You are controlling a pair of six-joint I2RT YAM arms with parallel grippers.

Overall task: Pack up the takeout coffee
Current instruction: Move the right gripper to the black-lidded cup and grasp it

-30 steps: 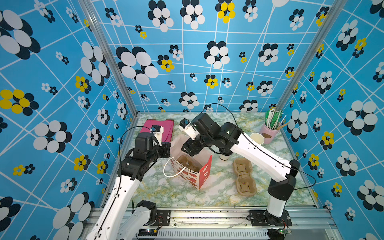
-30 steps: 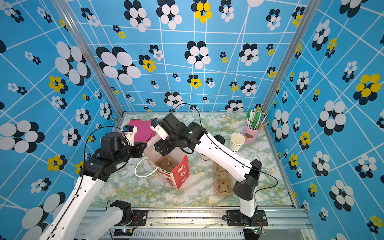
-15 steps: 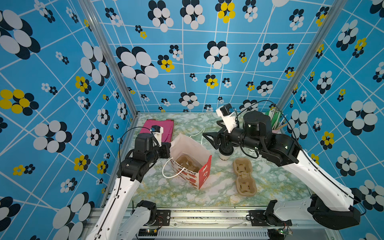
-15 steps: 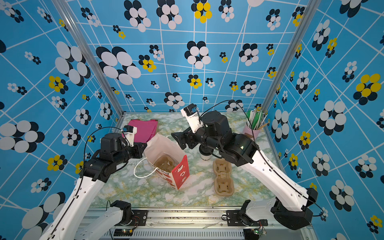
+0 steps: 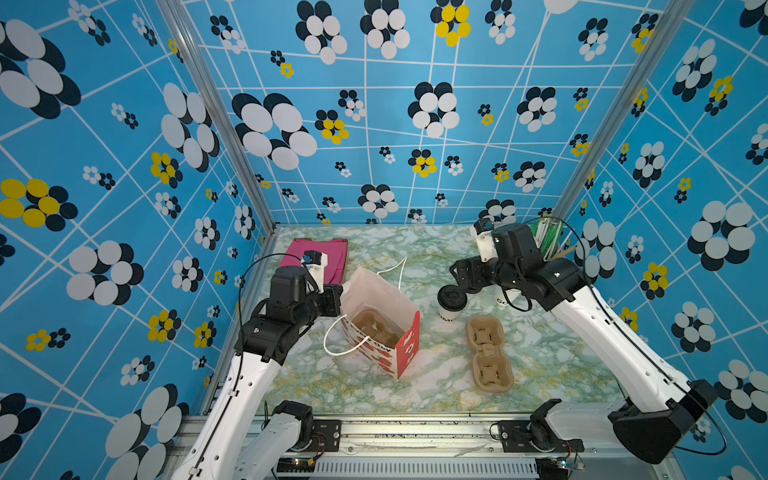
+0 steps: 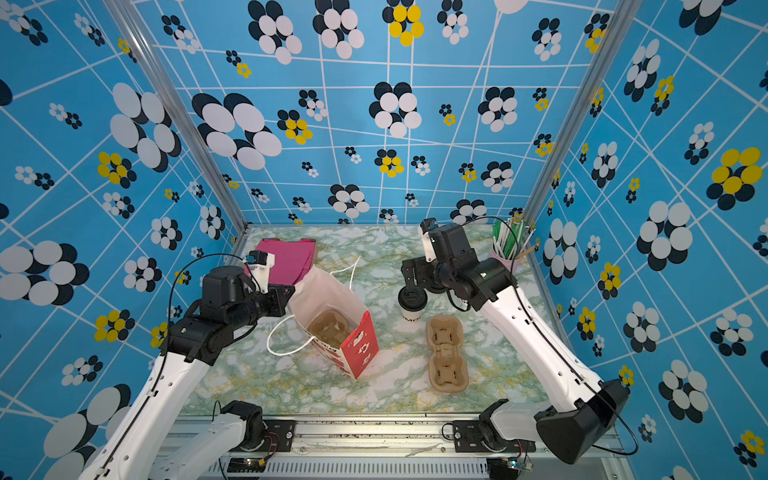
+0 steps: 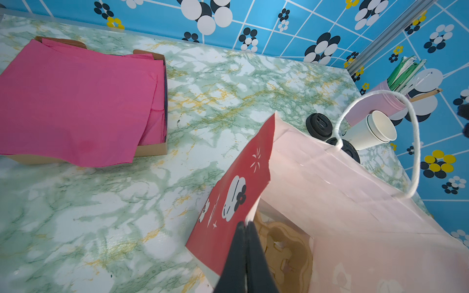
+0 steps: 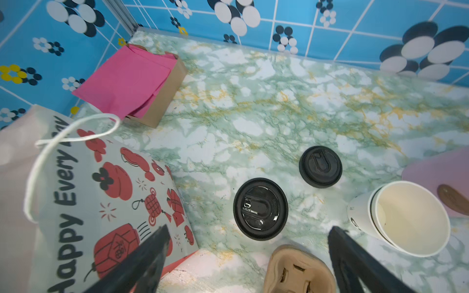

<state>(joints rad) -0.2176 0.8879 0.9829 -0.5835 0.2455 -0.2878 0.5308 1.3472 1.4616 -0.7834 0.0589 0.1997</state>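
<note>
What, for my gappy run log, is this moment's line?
left gripper: shut on bag | right gripper: open, near coffee | coffee: on table

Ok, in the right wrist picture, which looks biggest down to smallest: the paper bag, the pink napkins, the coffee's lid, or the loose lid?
1. paper bag
2. pink napkins
3. takeout coffee lid
4. loose lid
The two lids may really match: the coffee's sits higher, nearer the camera.

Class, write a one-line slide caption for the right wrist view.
Open right end effector frames the takeout coffee; loose black lid, stacked lidless cups and paper bag nearby.
</note>
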